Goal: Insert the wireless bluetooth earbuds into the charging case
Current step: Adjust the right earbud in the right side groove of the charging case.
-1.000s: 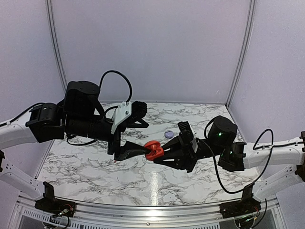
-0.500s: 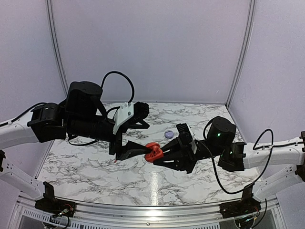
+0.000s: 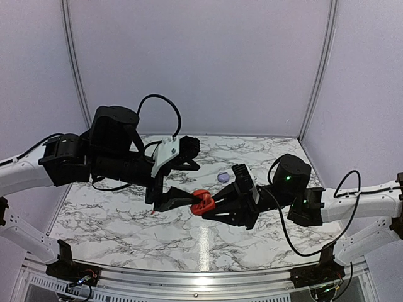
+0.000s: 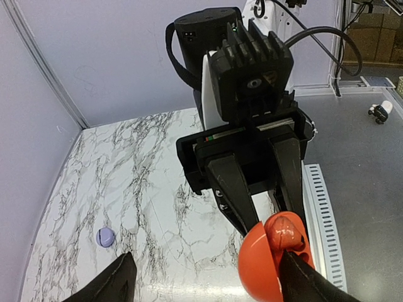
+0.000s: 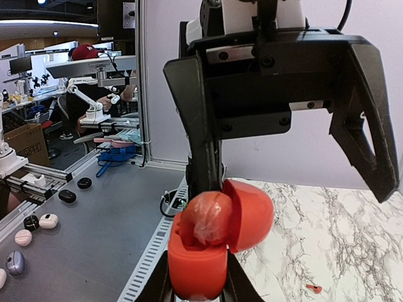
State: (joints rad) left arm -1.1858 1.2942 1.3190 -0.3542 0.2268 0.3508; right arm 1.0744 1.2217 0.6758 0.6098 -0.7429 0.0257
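worktop: white marble-pattern worktop. Both arms meet in the air over its middle.
left end effector: black two-finger left end effector, fingers spread wide and carrying nothing. One finger reaches into the open case, right by the red lump; can't tell if it's actually touching.
right end effector: the right end effector is clenched on the base of the case, holding it up off the worktop.
case: round red plastic clamshell charging case, hinged open. There's a glossy red lump inside, maybe a seated earbud, hard to say.
purple thing: small lilac round object lying on the worktop, well apart from everything.
earbud: tiny red plastic piece on the worktop, below the raised case, on the left arm's side.
what matters next: probably the left arm's pick, since it's empty and nearer. It has to go down and away from the case. The piece is too small to call its long axis.
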